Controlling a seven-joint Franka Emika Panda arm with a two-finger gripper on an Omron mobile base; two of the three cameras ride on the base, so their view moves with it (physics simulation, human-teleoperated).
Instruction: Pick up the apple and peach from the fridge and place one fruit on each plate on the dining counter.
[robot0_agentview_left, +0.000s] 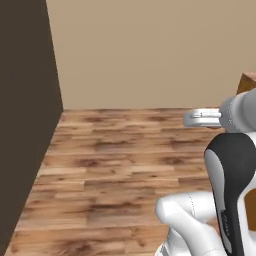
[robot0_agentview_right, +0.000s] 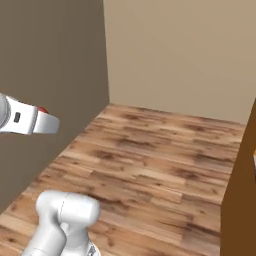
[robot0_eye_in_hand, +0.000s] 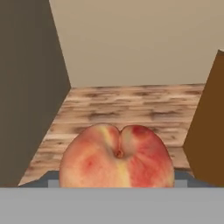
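A peach (robot0_eye_in_hand: 117, 157), red and yellow with its cleft facing me, sits close up at the bottom of the hand view. My gripper (robot0_eye_in_hand: 117, 181) is shut on it, with a dark fingertip (robot0_eye_in_hand: 52, 180) showing at each side of the fruit. In the right base view the white hand (robot0_agentview_right: 30, 120) hangs high above the floor at the left, with a small red bit of the peach (robot0_agentview_right: 43, 109) on top of it. A dark-grey wall rises at the left. The apple, the plates and the dining counter are out of view.
Wood plank floor (robot0_agentview_left: 120, 165) stretches ahead to a beige wall (robot0_agentview_left: 150, 50). An orange-brown panel (robot0_eye_in_hand: 210, 131) stands close on the right, also in the right base view (robot0_agentview_right: 242, 200). The dark-grey wall (robot0_agentview_left: 25, 125) bounds the left.
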